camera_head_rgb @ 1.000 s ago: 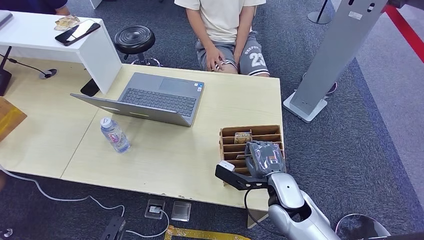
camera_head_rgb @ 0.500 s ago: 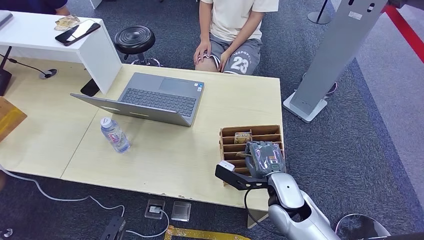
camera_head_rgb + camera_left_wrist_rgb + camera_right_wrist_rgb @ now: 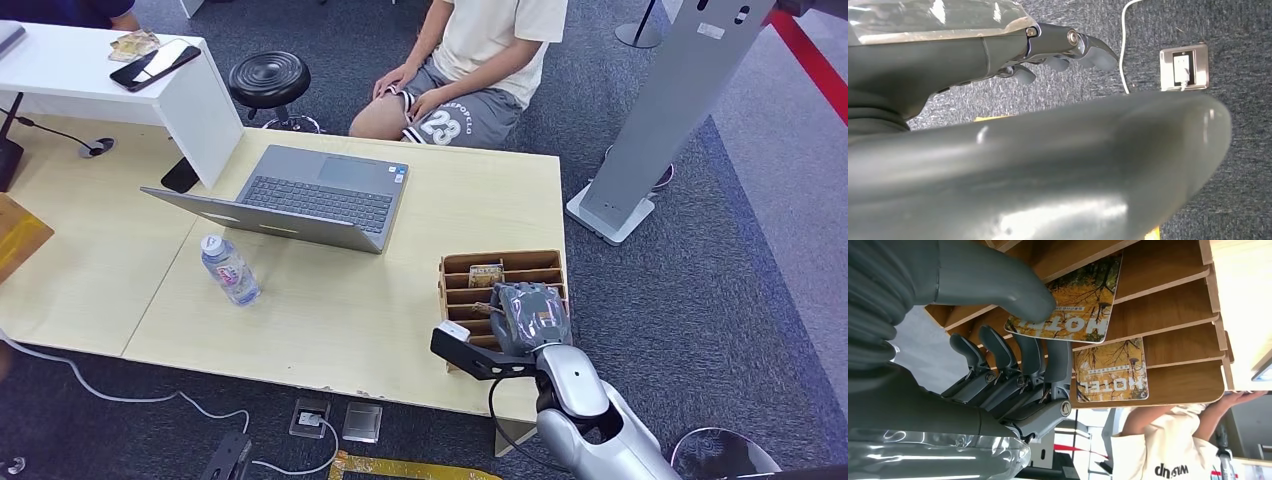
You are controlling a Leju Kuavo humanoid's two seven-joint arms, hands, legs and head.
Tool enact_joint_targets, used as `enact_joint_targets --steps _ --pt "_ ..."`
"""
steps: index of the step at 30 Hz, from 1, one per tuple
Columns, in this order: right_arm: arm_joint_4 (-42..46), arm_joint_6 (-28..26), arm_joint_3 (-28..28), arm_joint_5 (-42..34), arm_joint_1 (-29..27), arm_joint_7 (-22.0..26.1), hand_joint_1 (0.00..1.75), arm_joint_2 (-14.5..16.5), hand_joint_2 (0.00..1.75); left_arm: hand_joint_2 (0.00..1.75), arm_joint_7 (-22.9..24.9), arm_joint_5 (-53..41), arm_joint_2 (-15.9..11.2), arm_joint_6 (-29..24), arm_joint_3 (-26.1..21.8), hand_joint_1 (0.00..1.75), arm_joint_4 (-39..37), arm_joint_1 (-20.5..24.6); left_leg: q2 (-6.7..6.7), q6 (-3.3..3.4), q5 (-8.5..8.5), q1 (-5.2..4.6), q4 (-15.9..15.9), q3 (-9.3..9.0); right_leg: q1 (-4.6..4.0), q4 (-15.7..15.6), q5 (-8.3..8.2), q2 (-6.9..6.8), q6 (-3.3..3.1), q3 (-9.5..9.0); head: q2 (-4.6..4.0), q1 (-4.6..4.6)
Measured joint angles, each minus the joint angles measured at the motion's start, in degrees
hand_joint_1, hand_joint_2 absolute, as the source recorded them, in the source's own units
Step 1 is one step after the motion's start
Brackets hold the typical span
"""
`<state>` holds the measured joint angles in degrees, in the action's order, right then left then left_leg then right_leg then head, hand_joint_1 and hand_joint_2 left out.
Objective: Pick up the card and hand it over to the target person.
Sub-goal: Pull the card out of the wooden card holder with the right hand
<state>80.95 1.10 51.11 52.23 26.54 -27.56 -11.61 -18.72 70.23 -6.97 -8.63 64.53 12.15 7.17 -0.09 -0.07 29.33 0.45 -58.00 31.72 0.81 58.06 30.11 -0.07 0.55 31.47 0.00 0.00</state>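
Note:
A wooden slotted card rack [image 3: 545, 262] stands at the table's near right corner. My right hand [image 3: 530, 315] reaches down into it. In the right wrist view the thumb [image 3: 1018, 292] presses on the face of a yellow hotel card [image 3: 1073, 307] while the fingers [image 3: 1050, 365] curl up against its edge, so the card is pinched and tilted in its slot. A second hotel card [image 3: 1112, 371] lies in a neighbouring slot, also seen from the head as a card [image 3: 486, 272]. The target person [image 3: 470, 60] sits beyond the table's far edge. My left hand [image 3: 1063, 50] hangs over the carpet, holding nothing.
An open laptop [image 3: 320, 195] and a water bottle [image 3: 230, 270] sit mid-table. A white shelf [image 3: 190, 110] with a phone [image 3: 155, 65] stands at the far left, a black stool [image 3: 270, 80] behind it. A grey stand [image 3: 670, 110] rises right of the table. A floor socket [image 3: 1184, 67] lies below.
The seated person has turned and shifted, knees now swung to the left. My right hand stays in the rack, barely moved.

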Motion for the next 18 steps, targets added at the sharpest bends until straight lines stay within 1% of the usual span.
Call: enact_joint_targets --steps 6,10,13,18 --pt "8.47 8.58 -0.41 -5.76 4.22 -4.29 1.55 -4.11 1.75 0.00 0.02 0.25 -0.25 -0.07 -0.31 0.00 -0.01 -0.28 0.03 0.02 0.04 -0.03 -0.13 0.13 0.03 0.13 0.03 0.03 0.02 0.14 0.00 0.00" --pt "14.10 11.48 -0.38 -10.22 7.43 -6.72 1.55 -6.74 1.75 0.00 -0.04 0.50 -0.32 -0.08 -0.60 0.00 -0.01 -0.48 0.03 0.03 0.04 -0.04 -0.17 0.18 0.04 0.18 0.04 0.03 0.03 0.19 0.00 0.00" --pt "16.05 12.85 -0.33 -11.67 9.04 -7.36 1.55 -7.34 1.75 0.00 -0.17 0.57 -0.20 -0.10 -0.66 0.00 0.00 -0.54 0.02 0.03 0.05 -0.04 -0.18 0.19 0.05 0.18 0.05 0.02 0.03 0.20 0.00 0.00" --pt "16.69 13.87 0.32 -14.12 10.55 -7.90 1.55 -7.40 1.75 0.00 -0.09 0.74 -0.02 -0.29 -0.82 0.00 -0.06 -0.54 -0.02 0.01 0.03 -0.03 -0.12 0.11 0.03 0.12 0.04 -0.02 0.02 0.12 0.00 0.00"
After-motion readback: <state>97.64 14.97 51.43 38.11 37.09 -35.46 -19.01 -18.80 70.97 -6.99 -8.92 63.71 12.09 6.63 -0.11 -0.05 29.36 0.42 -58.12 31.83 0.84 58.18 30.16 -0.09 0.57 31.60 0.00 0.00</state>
